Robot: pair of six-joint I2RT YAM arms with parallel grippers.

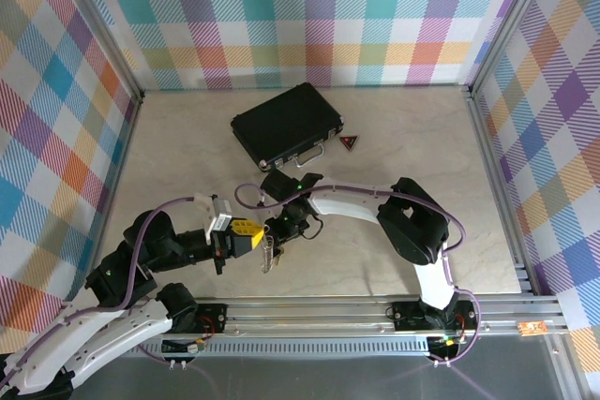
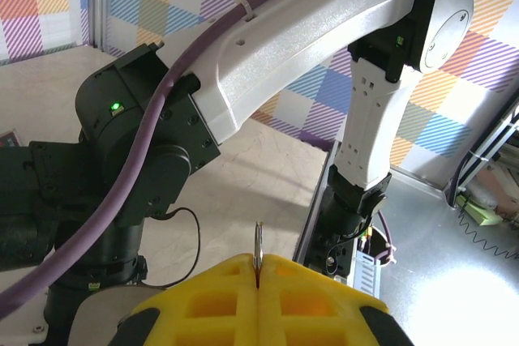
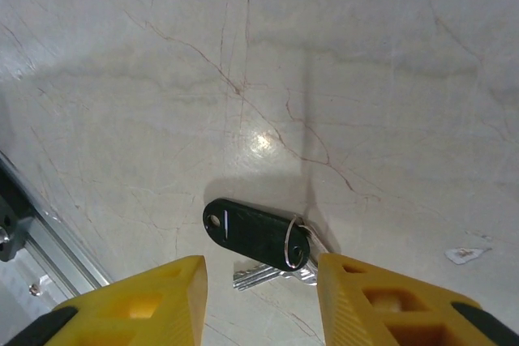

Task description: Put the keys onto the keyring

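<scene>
The left gripper [image 2: 258, 275] is clenched on what is judged to be the keyring [image 2: 259, 245]. It appears as a thin metal edge standing upright out of the seam between the yellow fingers, seen edge-on, so its loop shape cannot be read. Treat it as stiff, light and slick: a pinch on the flat faces holds it, but it may pivot between the pads. The keys [image 3: 261, 275] lie flat on the bench [image 3: 365, 79], close to its near edge and left of its middle, near the aluminium rail [image 3: 32, 232]. The bunch comprises a black plastic key [image 3: 251, 231] tag, a small wire ring [image 3: 296, 241] and silver blades partly tucked under the tag. These parts are tiny, rigid and low-lying; take hold across the black tag, the thickest part. The right gripper [image 3: 261, 266] hangs above them, fingers apart, grasping nothing. The number of blades cannot be determined.
</scene>
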